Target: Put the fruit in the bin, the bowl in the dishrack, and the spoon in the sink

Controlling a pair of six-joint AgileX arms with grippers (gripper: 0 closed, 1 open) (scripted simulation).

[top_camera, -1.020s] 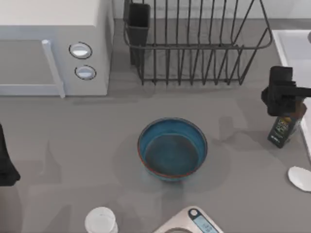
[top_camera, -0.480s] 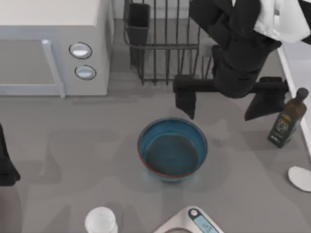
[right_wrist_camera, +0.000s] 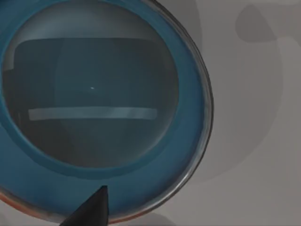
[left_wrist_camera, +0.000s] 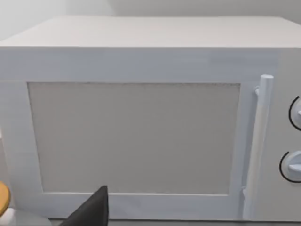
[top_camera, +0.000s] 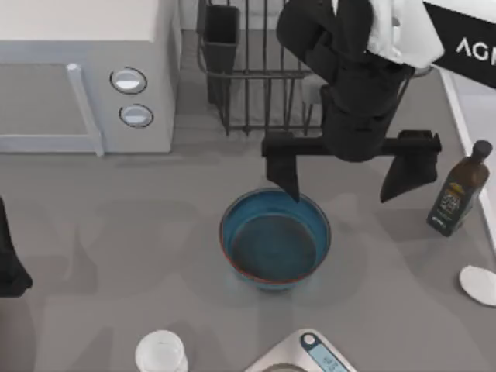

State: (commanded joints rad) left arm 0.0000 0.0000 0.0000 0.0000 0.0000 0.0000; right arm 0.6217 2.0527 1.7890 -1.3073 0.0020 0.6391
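Moving in from the sink side within the last half-second, the right gripper (top_camera: 345, 174) has shifted toward the bowl (top_camera: 275, 240) and now hangs just beyond its far rim, fingers spread wide, one tip (top_camera: 285, 177) over the rim's back edge and the other out toward the oil bottle (top_camera: 457, 190). Nearest the camera, short of the bowl, a white cup (top_camera: 161, 353) and a kitchen scale (top_camera: 310, 353) sit at the table's front edge. To the bowl's right, the spoon (top_camera: 478, 284) lies untouched at the table's right edge. The bowl itself stands upright and empty in mid-table; the right wrist view looks straight down into its greyish-blue inside (right_wrist_camera: 91, 89), which suggests the arm is lining up a rim grasp. Left of the bowl, the left gripper (top_camera: 9, 260) waits parked at the table's edge, facing the microwave (left_wrist_camera: 141, 117); whether its fingers are apart cannot be told. Beyond the bowl stands the dishrack (top_camera: 256, 85), the bowl's likely destination, and right of it the sink (top_camera: 474, 85).
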